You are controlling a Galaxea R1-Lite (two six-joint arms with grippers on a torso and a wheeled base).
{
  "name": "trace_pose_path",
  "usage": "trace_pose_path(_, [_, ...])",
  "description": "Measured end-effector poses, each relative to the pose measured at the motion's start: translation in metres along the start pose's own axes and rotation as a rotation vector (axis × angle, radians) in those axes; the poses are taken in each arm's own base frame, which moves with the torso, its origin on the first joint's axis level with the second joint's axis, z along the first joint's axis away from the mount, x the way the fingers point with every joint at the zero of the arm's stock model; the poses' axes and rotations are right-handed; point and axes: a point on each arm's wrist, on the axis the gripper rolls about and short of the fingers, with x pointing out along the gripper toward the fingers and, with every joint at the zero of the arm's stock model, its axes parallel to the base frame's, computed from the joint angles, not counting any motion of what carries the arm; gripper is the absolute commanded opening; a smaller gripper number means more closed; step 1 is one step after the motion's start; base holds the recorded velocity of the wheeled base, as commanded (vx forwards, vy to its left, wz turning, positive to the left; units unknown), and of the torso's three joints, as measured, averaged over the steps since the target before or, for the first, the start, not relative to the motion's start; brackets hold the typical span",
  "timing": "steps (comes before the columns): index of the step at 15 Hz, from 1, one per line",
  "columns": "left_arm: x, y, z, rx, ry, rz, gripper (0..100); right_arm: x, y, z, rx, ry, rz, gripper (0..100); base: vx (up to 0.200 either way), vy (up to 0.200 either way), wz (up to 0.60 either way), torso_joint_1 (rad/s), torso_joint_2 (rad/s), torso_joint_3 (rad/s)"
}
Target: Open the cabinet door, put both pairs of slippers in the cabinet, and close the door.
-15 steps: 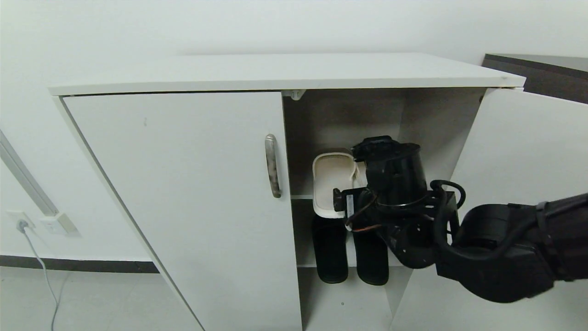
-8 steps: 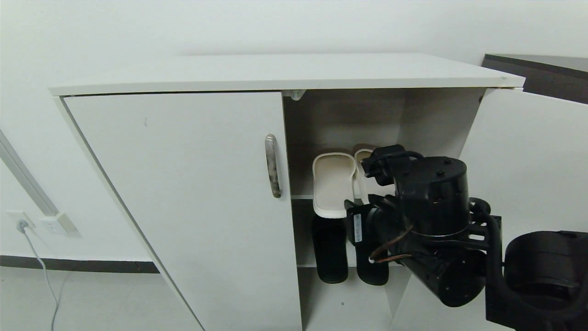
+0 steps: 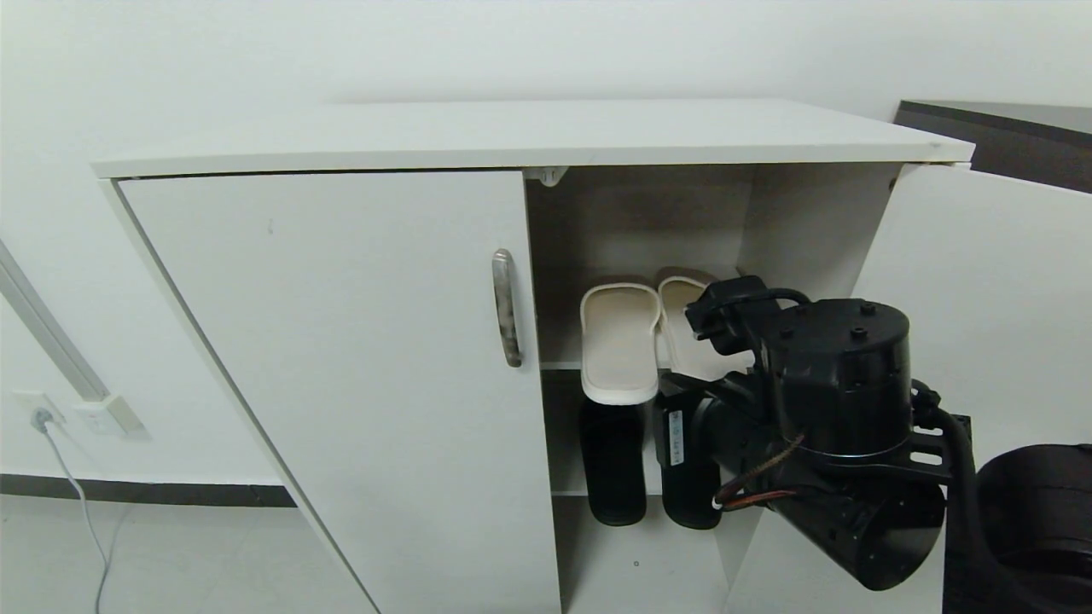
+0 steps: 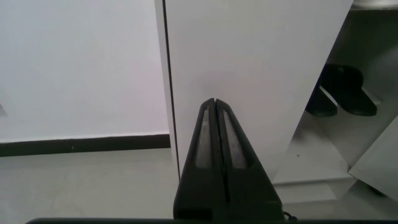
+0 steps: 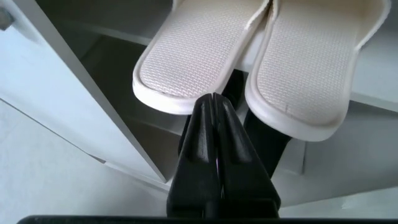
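The white cabinet (image 3: 512, 132) has its left door (image 3: 341, 358) closed and its right door (image 3: 981, 273) swung open. A pair of white slippers (image 3: 621, 341) lies on the upper shelf, heels over the shelf edge. Directly below them, a pair of black slippers (image 3: 612, 460) rests on the lower shelf. My right arm (image 3: 819, 401) hangs in front of the open half. My right gripper (image 5: 213, 96) is shut and holds nothing, just short of the white slippers' (image 5: 186, 62) heels. Low before the closed door (image 4: 249, 50), my left gripper (image 4: 214, 101) is shut and holds nothing, with the black slippers (image 4: 341, 90) off to one side.
The closed door carries a metal handle (image 3: 505, 307). A wall socket with a cable (image 3: 38, 418) sits low on the left wall. A dark tabletop (image 3: 1007, 128) lies behind the open door. Bare floor (image 3: 171, 554) spreads before the cabinet's left side.
My right arm has drawn back out of the cabinet and to the right. The second white slipper, hidden before, now shows on the upper shelf.
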Motion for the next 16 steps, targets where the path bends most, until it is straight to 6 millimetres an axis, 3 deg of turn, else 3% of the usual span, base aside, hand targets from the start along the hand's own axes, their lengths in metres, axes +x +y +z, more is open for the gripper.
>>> trace_pose_path(4, [0.0,0.0,0.0,0.0,0.0,0.0,0,0.002,0.0,-0.008,-0.014,0.017,-0.003,0,0.0,0.0,0.0,0.0,0.0,0.0])
trace_pose_path(16, [0.0,0.0,0.0,0.0,0.0,-0.001,0,0.009,0.0,-0.023,-0.048,0.049,-0.013,0,-0.2,0.0,0.0,0.002,0.0,0.003])
